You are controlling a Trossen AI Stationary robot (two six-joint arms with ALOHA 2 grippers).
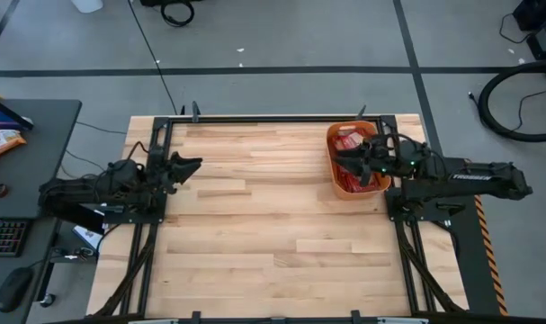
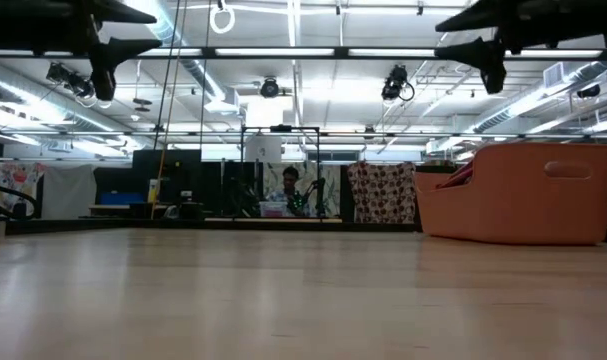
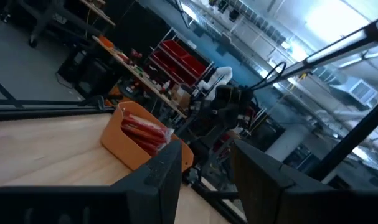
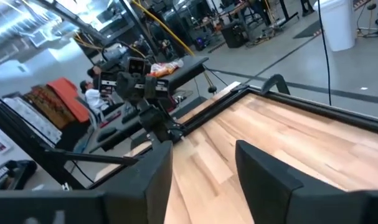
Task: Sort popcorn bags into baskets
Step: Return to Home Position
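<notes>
Several popcorn bags [image 1: 350, 138] inside basket [image 1: 330, 164]

Right claw [image 1: 344, 163] hides pt of bin [image 1: 337, 191]; bags [image 1: 349, 138] uncountable.

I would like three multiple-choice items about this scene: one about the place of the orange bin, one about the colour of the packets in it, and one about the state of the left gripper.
1. Where on the table does the orange bin stand, in the high view?
A. Near the left edge
B. In the middle
C. Near the right edge, under the right gripper

2. What colour are the popcorn bags in the bin?
A. Red
B. Blue
C. Green

3. In what state is the left gripper?
A. Shut on a packet
B. Open and empty
C. Shut on the bin's rim

Key: 1 C, the bin sits by the right edge and the right gripper, also open, hangs above it. 2 A, red packets show inside the bin. 3 B, its fingers are apart with nothing between them.
</notes>
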